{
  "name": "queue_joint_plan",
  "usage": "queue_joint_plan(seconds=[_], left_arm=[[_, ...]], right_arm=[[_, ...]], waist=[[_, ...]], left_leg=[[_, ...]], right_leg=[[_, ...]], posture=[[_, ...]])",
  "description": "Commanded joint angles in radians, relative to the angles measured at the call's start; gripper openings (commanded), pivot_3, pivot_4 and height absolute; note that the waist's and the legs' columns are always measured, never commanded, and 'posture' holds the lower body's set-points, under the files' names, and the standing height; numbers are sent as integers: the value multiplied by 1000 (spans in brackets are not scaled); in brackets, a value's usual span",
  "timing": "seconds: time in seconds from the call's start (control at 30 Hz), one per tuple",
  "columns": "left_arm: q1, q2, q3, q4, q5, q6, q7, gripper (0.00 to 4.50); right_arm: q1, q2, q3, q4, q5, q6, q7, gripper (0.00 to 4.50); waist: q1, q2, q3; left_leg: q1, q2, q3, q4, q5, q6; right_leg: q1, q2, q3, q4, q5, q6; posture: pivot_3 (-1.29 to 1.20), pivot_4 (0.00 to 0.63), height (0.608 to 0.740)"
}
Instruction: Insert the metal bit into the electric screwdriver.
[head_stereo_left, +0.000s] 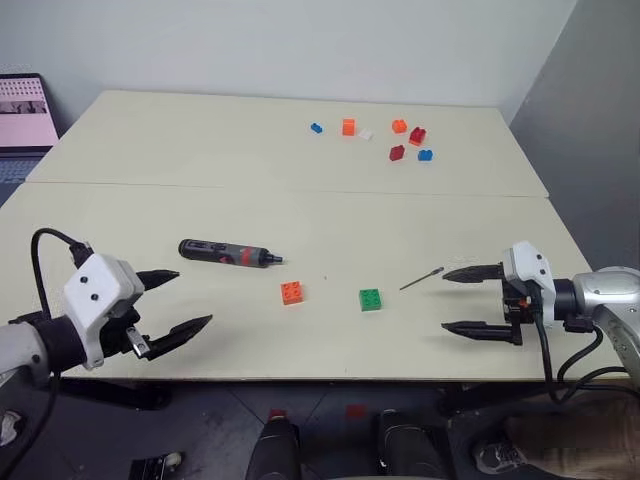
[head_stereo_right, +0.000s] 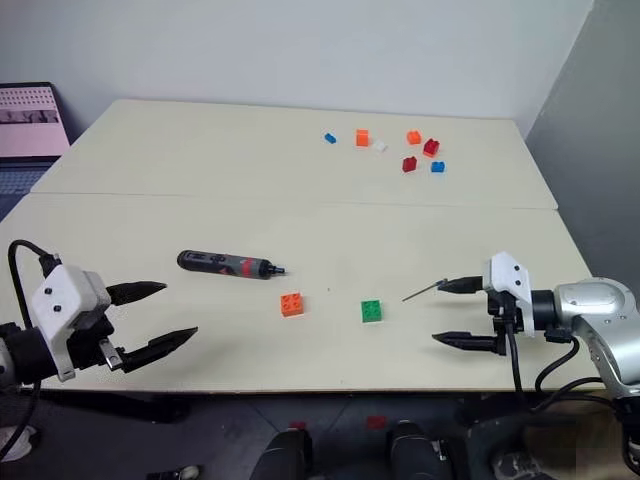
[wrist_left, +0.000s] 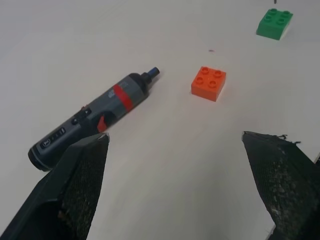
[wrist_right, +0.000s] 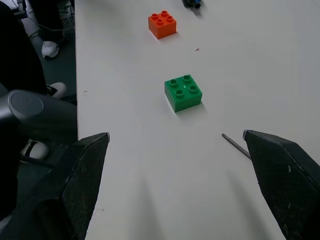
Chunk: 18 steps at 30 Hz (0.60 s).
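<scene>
With both parts lying loose on the table, the electric screwdriver (head_stereo_left: 229, 254) left of the green brick (head_stereo_left: 370, 299) and the metal bit (head_stereo_left: 421, 278) just right, the left gripper (head_stereo_left: 178, 301) and right gripper (head_stereo_left: 463, 299) gape empty, seemingly poised to grasp.

I can read no text, brand, number or sign anywhere. The electric screwdriver (wrist_left: 95, 120) lying on my table (head_stereo_left: 300, 210) carries small pale marks near its butt end, but they are too small for me to make out.
</scene>
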<state>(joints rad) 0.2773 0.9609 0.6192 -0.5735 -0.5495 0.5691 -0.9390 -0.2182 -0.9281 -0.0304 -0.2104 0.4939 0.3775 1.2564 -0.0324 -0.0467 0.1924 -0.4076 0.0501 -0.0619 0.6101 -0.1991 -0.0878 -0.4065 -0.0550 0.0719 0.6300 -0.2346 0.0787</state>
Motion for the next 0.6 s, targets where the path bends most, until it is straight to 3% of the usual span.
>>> queue_joint_plan(seconds=[0.03, 0.43, 0.6], left_arm=[[-18, 15, -11, 3, -3, -6, -15, 4433], [12, 53, -44, -9, 49, -65, -120, 4433], [-69, 48, -75, -67, -22, -41, -116, 4433]], right_arm=[[-5, -14, -47, -49, 21, 11, -12, 4500], [-99, 16, 37, -94, 23, 126, -46, 4500], [-277, 126, 217, -18, -97, 165, -95, 4500]], waist=[[0, 0, 0], [0, 1, 0], [-3, 1, 1]], left_leg=[[0, 0, 0, 0, 0, 0], [0, 0, 0, 0, 0, 0], [0, 0, 0, 0, 0, 0]], right_leg=[[0, 0, 0, 0, 0, 0], [0, 0, 0, 0, 0, 0], [-1, 0, 0, 1, 0, 0]], posture=[[0, 150, 740], [0, 150, 740], [0, 150, 740]])
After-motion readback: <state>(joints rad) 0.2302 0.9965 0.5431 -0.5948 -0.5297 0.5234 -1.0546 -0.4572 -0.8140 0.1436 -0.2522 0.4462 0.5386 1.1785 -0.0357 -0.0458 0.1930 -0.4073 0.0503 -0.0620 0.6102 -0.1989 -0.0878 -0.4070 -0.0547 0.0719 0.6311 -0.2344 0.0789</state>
